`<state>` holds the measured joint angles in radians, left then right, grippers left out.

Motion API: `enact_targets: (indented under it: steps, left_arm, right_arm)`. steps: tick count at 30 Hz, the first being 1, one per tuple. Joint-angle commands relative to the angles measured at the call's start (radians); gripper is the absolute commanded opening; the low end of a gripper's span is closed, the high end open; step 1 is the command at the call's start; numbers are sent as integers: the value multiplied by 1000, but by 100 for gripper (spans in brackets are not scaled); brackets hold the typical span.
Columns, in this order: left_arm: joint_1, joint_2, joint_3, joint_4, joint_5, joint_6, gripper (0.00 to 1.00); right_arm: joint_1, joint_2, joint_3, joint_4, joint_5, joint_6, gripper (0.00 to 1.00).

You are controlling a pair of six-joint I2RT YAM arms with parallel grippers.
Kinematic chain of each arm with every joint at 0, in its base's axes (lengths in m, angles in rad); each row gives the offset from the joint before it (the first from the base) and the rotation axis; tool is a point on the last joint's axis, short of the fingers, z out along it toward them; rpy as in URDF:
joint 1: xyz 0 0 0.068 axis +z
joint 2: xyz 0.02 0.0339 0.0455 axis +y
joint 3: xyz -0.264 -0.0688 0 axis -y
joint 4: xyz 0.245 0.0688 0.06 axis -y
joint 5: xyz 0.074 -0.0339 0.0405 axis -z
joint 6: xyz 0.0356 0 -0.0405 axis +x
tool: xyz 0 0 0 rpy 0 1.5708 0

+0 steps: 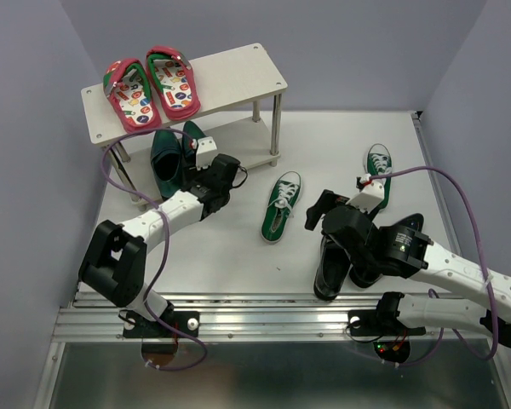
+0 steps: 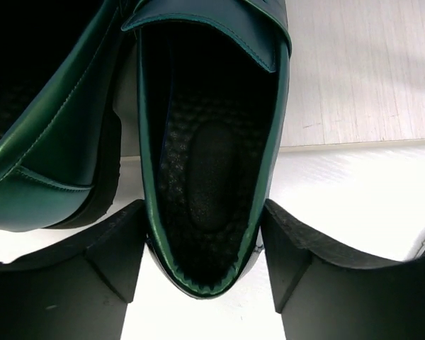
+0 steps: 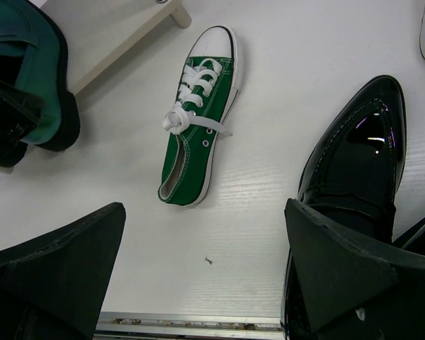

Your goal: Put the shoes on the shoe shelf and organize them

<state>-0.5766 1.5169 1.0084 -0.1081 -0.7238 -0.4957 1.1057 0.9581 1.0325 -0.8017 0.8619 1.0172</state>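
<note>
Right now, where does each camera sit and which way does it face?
Top external: fixed high behind the robot, looking down at the table and shoe shelf; left arm and right arm show.
Left wrist: on the left arm, looking along the open left gripper into a teal dress shoe; its two fingers show.
Right wrist: on the right arm, looking past the open right gripper at a green sneaker and black dress shoe.
Shared: top and right wrist views both show that sneaker.

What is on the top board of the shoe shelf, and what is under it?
On the shoe shelf top board: a pair of red flip-flops. Beneath, two teal dress shoes poke in over the lower board; the top board hides little of it.
</note>
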Motion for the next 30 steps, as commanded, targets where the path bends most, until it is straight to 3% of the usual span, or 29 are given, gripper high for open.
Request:
enact_targets:
  steps: [1,5,10,13,22,30]
  left_arm:
    - [44,9,22,13,-25,3,70]
    - [67,-15,25,-2,-40,-23,47]
    - [75,-46,47,-10,-51,-17,27]
    - [81,-46,58,-18,-72,-17,7]
    - [96,-67,50,-31,-124,-52,0]
    - [115,-83,35,-42,-172,-167,0]
  right_arm:
    - [0,-21,28,1,17,18,100]
    - [0,-19,35,-4,17,18,100]
    - [0,-25,37,-14,20,27,100]
    - [0,-32,32,-14,19,31,100]
    - [0,-33,32,-17,19,31,100]
    - [0,-35,32,-13,12,27,100]
